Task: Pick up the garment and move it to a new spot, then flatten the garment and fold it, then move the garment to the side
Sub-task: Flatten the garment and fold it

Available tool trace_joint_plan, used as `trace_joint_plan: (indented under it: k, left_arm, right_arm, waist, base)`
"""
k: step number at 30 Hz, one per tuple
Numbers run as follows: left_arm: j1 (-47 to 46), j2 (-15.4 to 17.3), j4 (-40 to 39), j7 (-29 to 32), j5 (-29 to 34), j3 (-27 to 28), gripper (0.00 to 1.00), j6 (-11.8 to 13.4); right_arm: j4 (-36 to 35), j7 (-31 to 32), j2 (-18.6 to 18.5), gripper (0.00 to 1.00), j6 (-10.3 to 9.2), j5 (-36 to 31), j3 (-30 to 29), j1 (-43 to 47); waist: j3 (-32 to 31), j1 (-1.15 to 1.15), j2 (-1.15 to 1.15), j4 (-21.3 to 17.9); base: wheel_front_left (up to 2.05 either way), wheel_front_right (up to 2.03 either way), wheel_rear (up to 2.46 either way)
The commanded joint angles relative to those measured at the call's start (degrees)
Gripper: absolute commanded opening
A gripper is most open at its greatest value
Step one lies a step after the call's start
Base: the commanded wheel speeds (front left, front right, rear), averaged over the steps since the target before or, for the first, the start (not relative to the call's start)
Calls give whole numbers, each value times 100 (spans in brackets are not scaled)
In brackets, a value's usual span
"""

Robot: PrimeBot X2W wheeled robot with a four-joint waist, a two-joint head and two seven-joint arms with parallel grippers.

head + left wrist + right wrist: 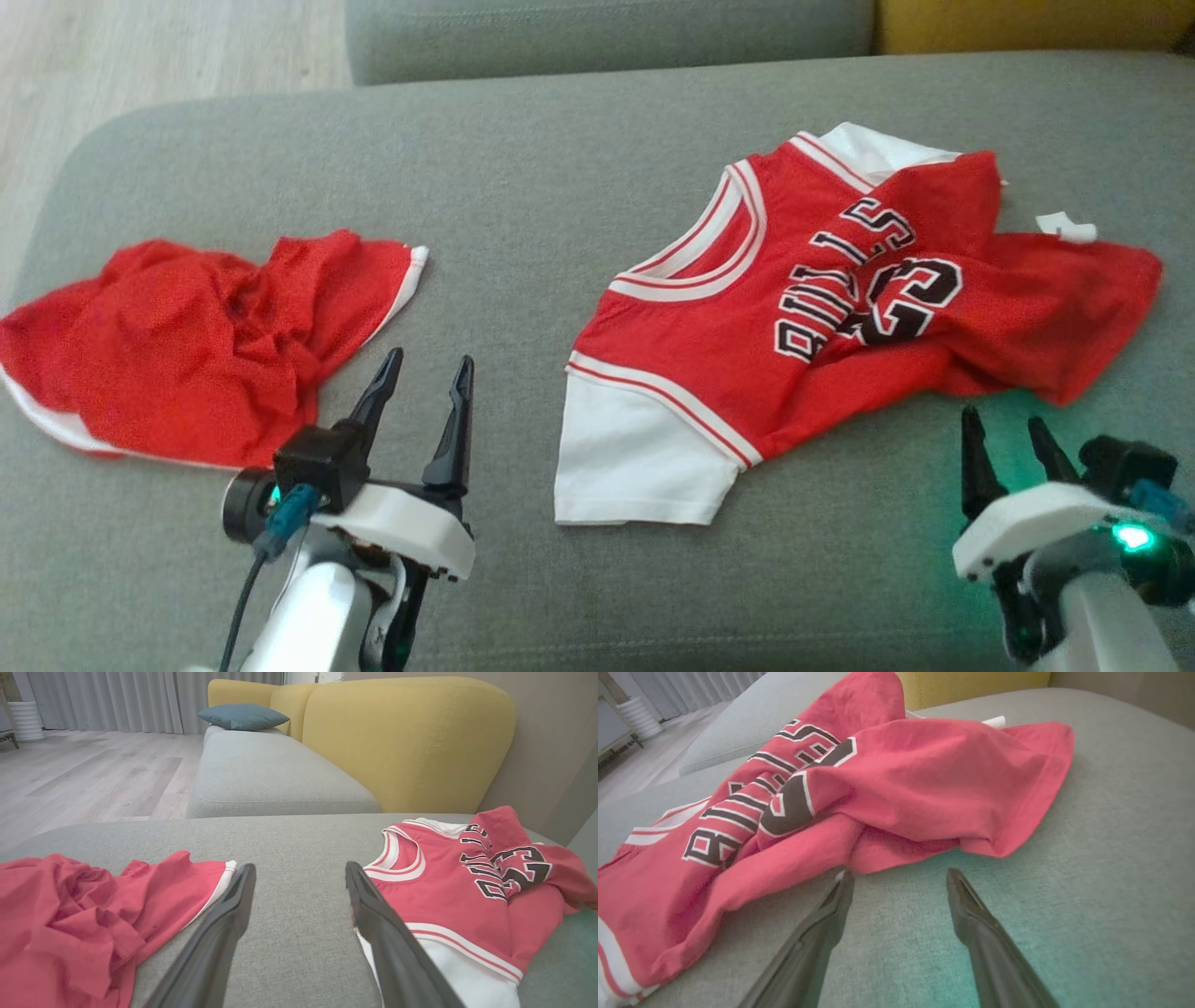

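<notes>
Two red garments lie on the grey sofa seat [523, 187]. A crumpled pair of red shorts with white trim [196, 336] sits at the left. A red jersey [822, 289] with white sleeves, black lettering and the number 23 lies rumpled at the right, its lower part folded over itself. My left gripper [429, 359] is open with nothing in it, over bare seat between the shorts [84, 924] and the jersey [467, 891]. My right gripper [1004, 417] is open and holds nothing, just in front of the jersey's lower hem [896, 793].
The seat's rounded left edge drops to a wooden floor [140, 56]. A second grey cushion [271, 774] and a yellow backrest [411, 737] stand behind. A small white tag [1066, 227] lies at the jersey's far right.
</notes>
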Motion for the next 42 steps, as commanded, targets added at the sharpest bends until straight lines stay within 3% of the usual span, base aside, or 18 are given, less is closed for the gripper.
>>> trace_joint_plan:
  k: [1, 8, 19, 20, 21, 22, 32, 42]
  left_arm:
    - [-254, 19, -224, -69, 70, 218, 100, -12]
    - [-354, -13, -244, -69, 114, 291, 100, -79]
    - [-485, -62, -250, -70, 186, 378, 100, -133]
    - [-493, -64, -246, -70, 191, 390, 100, -137]
    - [-501, -66, -241, -70, 195, 404, 100, -140]
    - [-508, -67, -235, -70, 198, 421, 100, -143]
    - [-428, -92, -183, -70, 155, 629, 100, -169]
    - [-223, -164, -176, -70, 104, 712, 100, -224]
  right_arm:
    - [-38, -45, -30, 100, 22, 151, 94, -333]
    - [779, -113, -30, 100, 22, 1002, 61, -854]
    - [1713, -566, -30, 100, 22, 1107, -77, -1556]
    - [1781, -599, -30, 76, 22, 1114, -80, -1606]
    - [1846, -631, -30, 13, 22, 1104, -82, -1651]
    - [1906, -663, -30, 0, 22, 1076, -86, -1691]
    - [1953, -795, -30, 0, 22, 469, -315, -1683]
    - [722, 87, -199, 0, 22, -168, -514, -1095]
  waist:
    - [92, 0, 0, 75]
    - [313, 0, 0, 196]
    - [597, 0, 0, 258]
    - [612, 0, 0, 258]
    - [622, 0, 0, 258]
    - [625, 0, 0, 255]
    - [353, 0, 0, -18]
    - [1, 0, 0, -284]
  base:
    - [0, 0, 0]
    - [0, 0, 0]
    - [0, 0, 0]
    - [0, 0, 0]
    - [0, 0, 0]
    - [0, 0, 0]
    - [0, 0, 0]
    - [0, 0, 0]
